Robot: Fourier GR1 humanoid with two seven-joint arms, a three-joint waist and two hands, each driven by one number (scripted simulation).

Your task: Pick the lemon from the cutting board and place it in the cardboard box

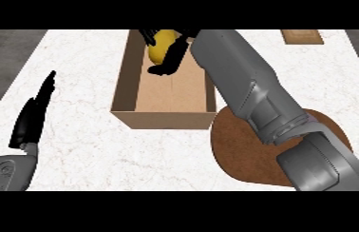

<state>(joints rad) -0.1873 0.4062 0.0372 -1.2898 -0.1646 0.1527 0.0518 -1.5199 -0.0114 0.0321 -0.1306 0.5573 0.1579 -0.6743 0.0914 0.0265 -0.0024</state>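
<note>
A: Where is the lemon [164, 49]?

B: Far end of the cardboard box [165, 113], above the open top. The right hand [170, 53] has its black fingers curled around it, so only a yellow patch shows between them.

A: Is the lemon touching the box floor?

B: I cannot tell — the fingers hide its underside, and one fingertip reaches down towards the brown floor inside.

A: How does the right arm run?

B: The grey forearm [261, 98] comes in from the near right corner and slants up and left, crossing the right wall of the box at its far end.

A: And the cutting board [232, 152]?

B: It's a round brown board on the near right of the white marbled counter [84, 131], just beside the box's near right corner. Much of it lies under the forearm.

A: What about the left hand [33, 114]?

B: It rests at the left edge, well apart from the box, fingers straight and pointing to the far side — holding nothing.

A: Anything else on the counter?

B: A small brown wooden thing [302, 36] at the far right edge, cut off by the view; I cannot tell what it is.
</note>
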